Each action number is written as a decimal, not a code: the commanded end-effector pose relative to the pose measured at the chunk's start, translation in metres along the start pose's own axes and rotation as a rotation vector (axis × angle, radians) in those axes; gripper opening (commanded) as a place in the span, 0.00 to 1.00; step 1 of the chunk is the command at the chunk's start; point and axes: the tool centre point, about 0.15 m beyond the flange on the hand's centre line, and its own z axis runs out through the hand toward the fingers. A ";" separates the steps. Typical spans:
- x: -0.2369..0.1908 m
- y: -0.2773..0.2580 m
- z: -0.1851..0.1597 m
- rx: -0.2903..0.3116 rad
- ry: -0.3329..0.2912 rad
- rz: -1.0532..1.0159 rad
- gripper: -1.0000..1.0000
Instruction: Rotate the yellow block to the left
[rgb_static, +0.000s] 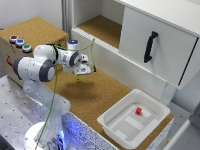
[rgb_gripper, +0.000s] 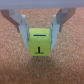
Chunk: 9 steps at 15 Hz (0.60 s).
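We are looking first at what could spoil this step: the yellow block (rgb_gripper: 39, 43) is held only by the fingers (rgb_gripper: 22, 26) pinching it, so we are judging that any slackening of the hold during a leftward turn could let it twist between the pads or drop away. In the exterior view it seems to be hanging above the cork-covered bench (rgb_static: 100, 95) with a shadow beneath it, though we cannot tell for certain whether it is lifted or just grazing the surface; if it is grazing, we are expecting the cork's rough grain to drag at the lower edge and skew the block in the grip. A fast wrist turn could do the same. The green cable (rgb_static: 57, 75) is trailing along the arm, and we are thinking it might snag as the wrist rotates. The pincer (rgb_gripper: 39, 31) is closed down to the block's width, one finger pressing on each side face, so it is gripping the yellow block and, as far as we can see, touching nothing else. The block is sitting at the fingertips, its near face showing a dark T-like mark, well apart from the white tray (rgb_static: 112, 122) holding the small red block (rgb_static: 138, 110).
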 end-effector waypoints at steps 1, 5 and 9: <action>-0.022 -0.019 -0.010 0.100 0.071 -0.433 0.00; -0.019 -0.022 0.002 0.093 0.081 -0.534 0.00; -0.006 -0.016 0.004 0.046 0.057 -0.479 1.00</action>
